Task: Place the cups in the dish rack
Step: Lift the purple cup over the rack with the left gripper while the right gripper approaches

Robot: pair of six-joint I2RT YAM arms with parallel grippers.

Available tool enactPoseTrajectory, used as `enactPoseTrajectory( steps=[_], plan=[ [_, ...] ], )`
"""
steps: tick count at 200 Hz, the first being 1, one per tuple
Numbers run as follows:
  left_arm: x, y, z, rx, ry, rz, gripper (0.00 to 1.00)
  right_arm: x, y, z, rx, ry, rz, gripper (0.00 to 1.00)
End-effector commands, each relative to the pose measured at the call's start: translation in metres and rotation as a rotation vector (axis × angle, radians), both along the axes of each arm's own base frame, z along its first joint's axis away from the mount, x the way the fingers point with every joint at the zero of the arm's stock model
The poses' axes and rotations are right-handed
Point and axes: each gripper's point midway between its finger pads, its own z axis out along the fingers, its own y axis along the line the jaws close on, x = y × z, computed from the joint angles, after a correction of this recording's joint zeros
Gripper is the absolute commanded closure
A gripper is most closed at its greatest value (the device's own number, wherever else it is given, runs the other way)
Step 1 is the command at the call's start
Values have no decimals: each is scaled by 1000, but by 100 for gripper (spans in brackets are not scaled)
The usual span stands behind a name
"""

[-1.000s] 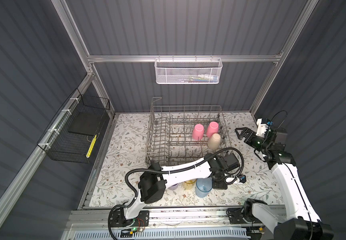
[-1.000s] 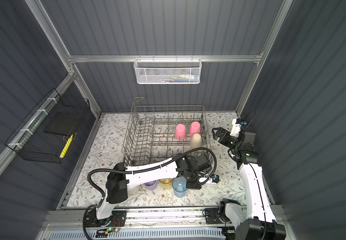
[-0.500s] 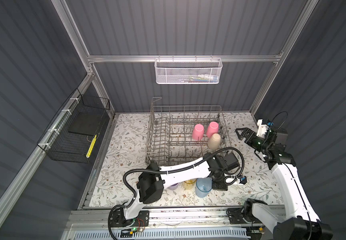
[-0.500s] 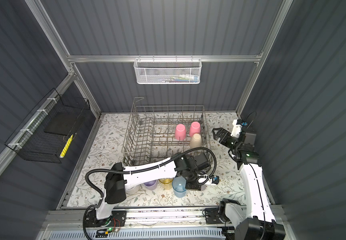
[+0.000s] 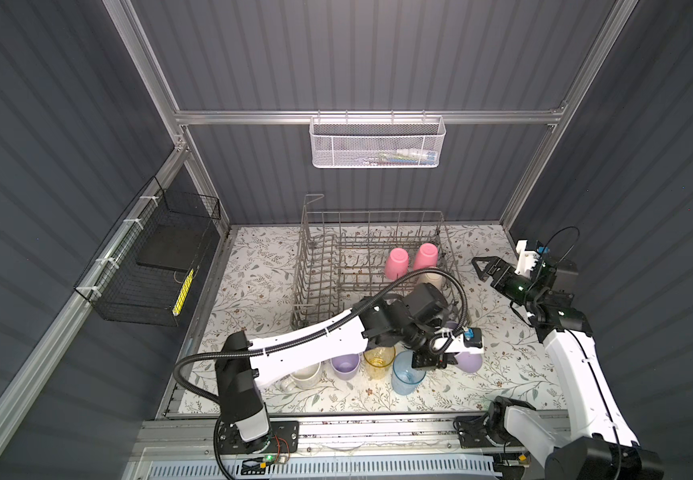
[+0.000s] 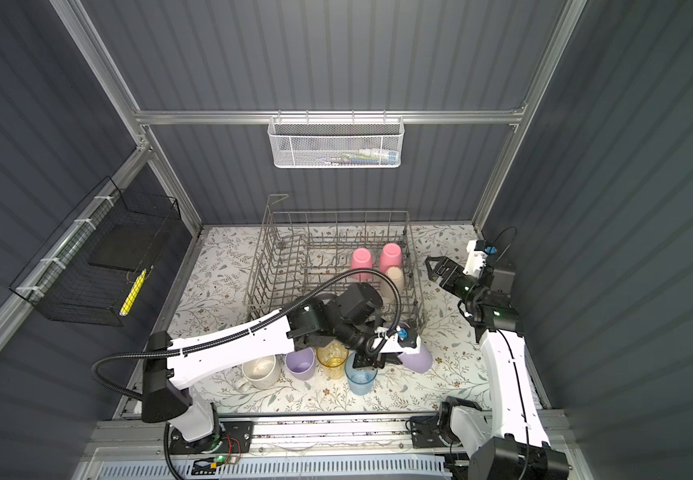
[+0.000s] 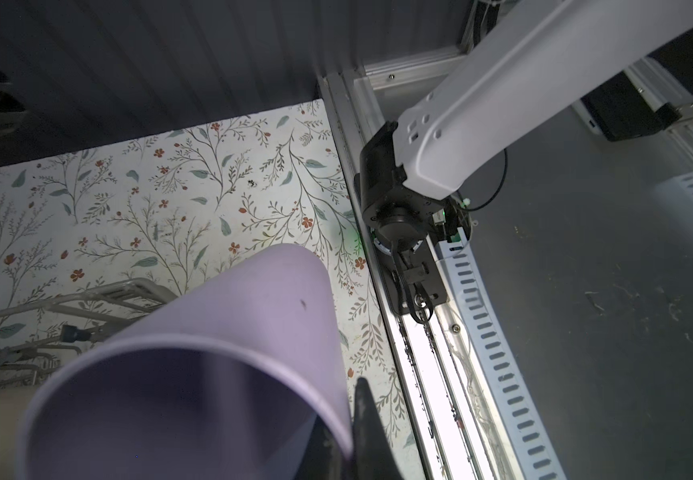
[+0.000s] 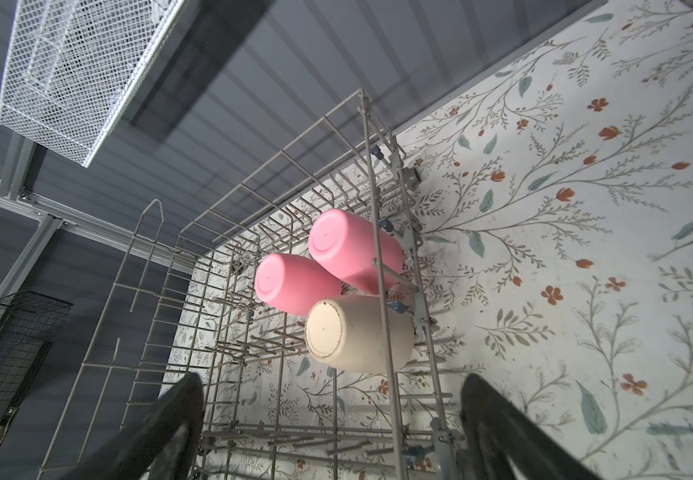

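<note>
While three cups sit bases up in the rack, the left jaws are pinched tight on the rim of a lilac cup. The left wrist view shows that rim caught between two dark fingers. This cup is tipped on its side just off the rack's near right corner, close to the blue tumbler; it is held clear of the counter. The right jaws stand wide apart with nothing between them, and hover to the right of the rack, pointing towards it. Two pink cups and the beige cup crowd together by the rack's right wall. In front of the rack, a mug, a second lilac cup, a yellow tumbler and the blue tumbler stand upright in a row.
</note>
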Motion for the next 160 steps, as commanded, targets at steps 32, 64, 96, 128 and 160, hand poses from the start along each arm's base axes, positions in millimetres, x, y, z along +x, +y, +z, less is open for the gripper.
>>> enactPoseTrajectory(
  steps=[32, 64, 96, 128, 160],
  plan=[
    [24, 31, 62, -306, 165, -3, 100, -6, 33, 33, 123, -141, 203, 3],
    [56, 59, 83, -446, 301, 10, 100, -11, 49, 47, 205, -214, 319, 2],
    [75, 74, 90, -517, 365, 19, 100, -19, 64, 61, 276, -262, 445, 1],
    [89, 84, 98, -587, 428, 3, 100, -27, 73, 73, 345, -323, 533, 1],
    [109, 98, 109, -689, 507, -4, 100, -36, 87, 79, 393, -343, 643, 1]
  ],
)
